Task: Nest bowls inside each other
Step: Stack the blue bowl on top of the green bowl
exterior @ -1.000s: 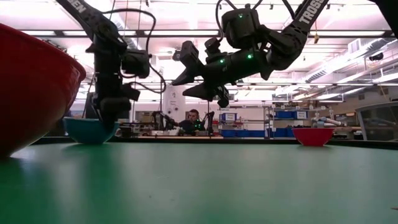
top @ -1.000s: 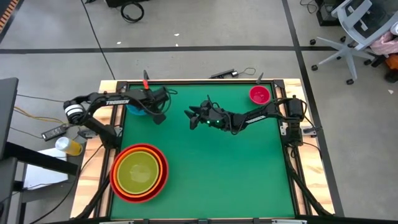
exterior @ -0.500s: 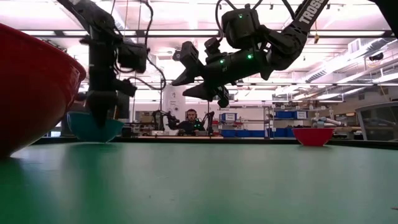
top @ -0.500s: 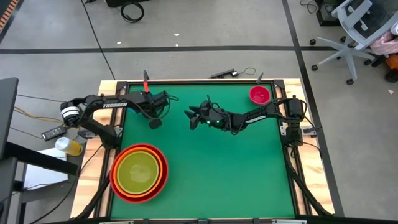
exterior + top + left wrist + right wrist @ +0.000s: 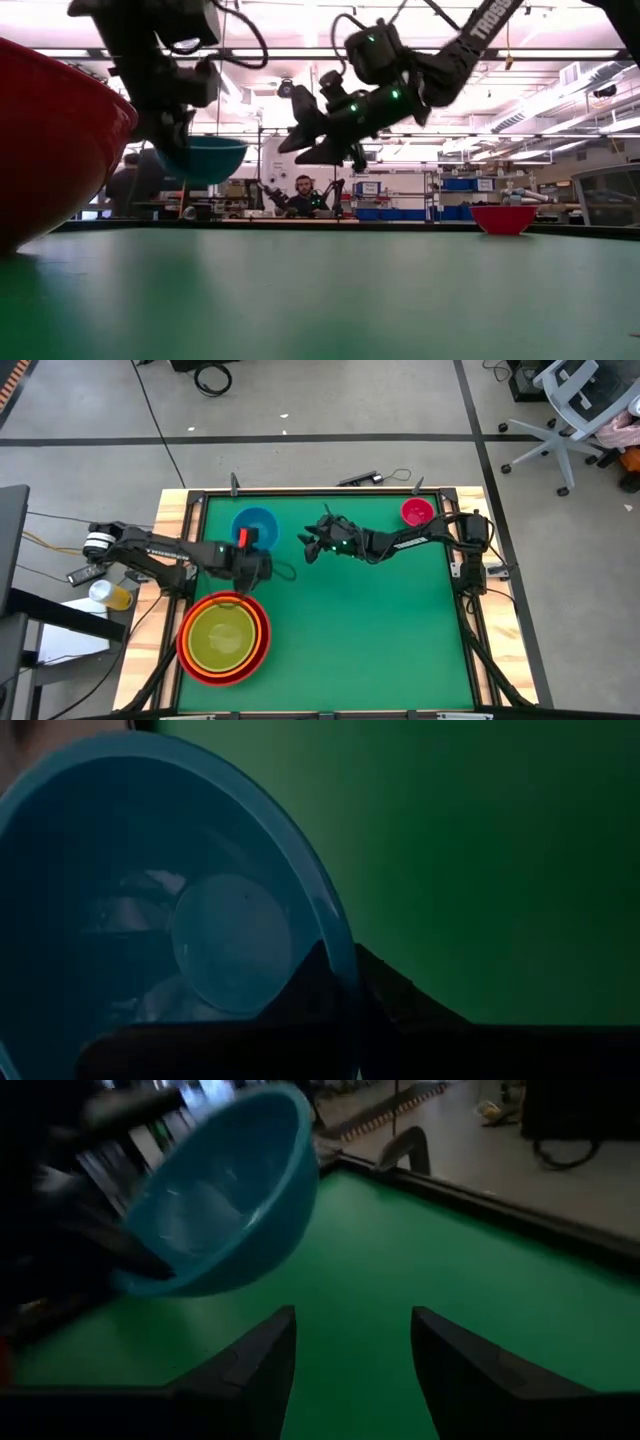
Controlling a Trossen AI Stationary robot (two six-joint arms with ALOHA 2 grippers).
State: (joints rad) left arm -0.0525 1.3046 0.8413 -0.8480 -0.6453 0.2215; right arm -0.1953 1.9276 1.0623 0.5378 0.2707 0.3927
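The small blue bowl (image 5: 255, 523) hangs in the air over the table's far left part, with my left gripper (image 5: 249, 548) shut on it; in the low view the blue bowl (image 5: 205, 158) is well above the green mat. The red, orange and yellow-green bowls (image 5: 225, 637) sit nested at the near left. The magenta-pink bowl (image 5: 418, 512) rests on its base at the far right. My right gripper (image 5: 308, 546) hovers open above the table's middle, right of the blue bowl, touching nothing. My left gripper pinches the blue bowl's rim (image 5: 345, 982) on its near side, one finger (image 5: 312, 982) inside the bowl and the other (image 5: 392, 992) outside against the wall. The fingers slant down from the table's near-left side. The bowl is lifted clear, mouth up, slightly tilted.
The table's raised wooden frame (image 5: 318, 491) bounds the green mat (image 5: 370, 630), whose middle and right part is bare. A person (image 5: 303, 192) sits in the room beyond the far edge.
My left gripper has shut on the blue bowl's rim at the far-left edge, lifted the bowl off the table and swung it up and toward the table's middle and near side while rolling its wrist. The bowl now hangs clear of the mat.
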